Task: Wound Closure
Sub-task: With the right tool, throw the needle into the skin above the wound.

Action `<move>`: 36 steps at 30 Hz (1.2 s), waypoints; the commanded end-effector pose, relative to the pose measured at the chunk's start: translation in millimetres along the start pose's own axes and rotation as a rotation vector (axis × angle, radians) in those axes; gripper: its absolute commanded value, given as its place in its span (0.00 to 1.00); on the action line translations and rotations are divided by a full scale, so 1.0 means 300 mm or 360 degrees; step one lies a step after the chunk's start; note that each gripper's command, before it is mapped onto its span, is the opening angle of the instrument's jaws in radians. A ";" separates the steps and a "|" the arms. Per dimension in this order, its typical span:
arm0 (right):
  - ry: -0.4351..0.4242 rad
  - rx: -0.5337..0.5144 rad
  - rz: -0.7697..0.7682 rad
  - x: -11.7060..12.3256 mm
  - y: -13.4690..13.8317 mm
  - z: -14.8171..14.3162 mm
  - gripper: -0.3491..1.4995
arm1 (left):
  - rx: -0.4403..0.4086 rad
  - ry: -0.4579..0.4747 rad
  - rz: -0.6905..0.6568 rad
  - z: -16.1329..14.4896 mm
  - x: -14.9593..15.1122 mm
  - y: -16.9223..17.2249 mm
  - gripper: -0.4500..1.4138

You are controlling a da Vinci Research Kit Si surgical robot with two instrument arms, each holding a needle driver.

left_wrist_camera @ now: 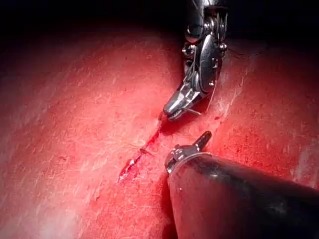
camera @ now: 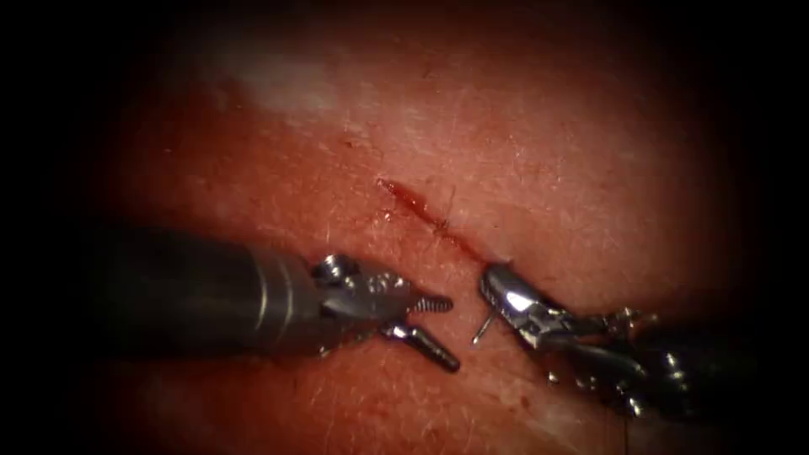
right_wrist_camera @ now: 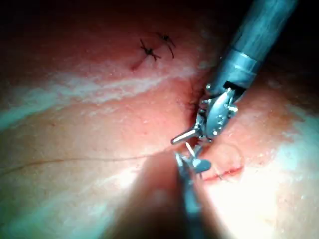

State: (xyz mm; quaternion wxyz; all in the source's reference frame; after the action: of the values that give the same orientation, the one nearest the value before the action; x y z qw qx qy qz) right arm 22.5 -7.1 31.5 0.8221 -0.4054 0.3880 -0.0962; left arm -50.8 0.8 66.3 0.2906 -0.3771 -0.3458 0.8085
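No readable writing anywhere. The left end effector point(camera: 434, 330) is spread wide and holds nothing, left of the cut point(camera: 421, 211). The right end effector point(camera: 499, 291) pinches the needle point(camera: 483, 327) at the cut's lower end, its tip sticking out over the reddish, wet-looking tissue point(camera: 548, 152); can't tell if it's in the tissue.

Noted two dark knotted stitches point(right_wrist_camera: 148, 51) close beside each other in the right wrist view, each with short cut ends point(right_wrist_camera: 171, 47) sticking out and a faint red mark under one. Recorded red fluid point(camera: 410, 200) as a thin slanting streak in the endoscope view, wet and glinting, and as a brighter smear in the left wrist view. Logged pale whitish patches point(camera: 282, 88), one toward the top of the endoscope view, others as broad bands in the right wrist view.
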 end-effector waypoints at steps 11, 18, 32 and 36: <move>-0.0002 -0.0063 -0.0052 0.0003 0.0035 -0.0033 0.00 | 0.0020 0.0020 -0.0004 0.005 -0.001 -0.002 0.50; 0.0015 -0.0023 0.0039 -0.0041 0.0015 0.0010 0.00 | 0.0026 0.0021 -0.0006 0.006 -0.001 -0.002 0.50; 0.0017 -0.0056 0.0572 -0.0210 0.0089 0.0013 0.00 | 0.0033 0.0024 -0.0007 0.008 -0.001 -0.002 0.50; 0.0030 -0.0038 0.0642 -0.0230 0.0110 0.0012 0.00 | 0.0034 0.0024 -0.0008 0.008 0.000 -0.002 0.50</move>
State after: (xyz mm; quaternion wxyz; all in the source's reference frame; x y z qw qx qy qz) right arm 17.1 -1.0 32.7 0.8156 -0.3295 0.4703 0.0717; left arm -52.0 0.8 67.3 0.2994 -0.3798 -0.3348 0.8087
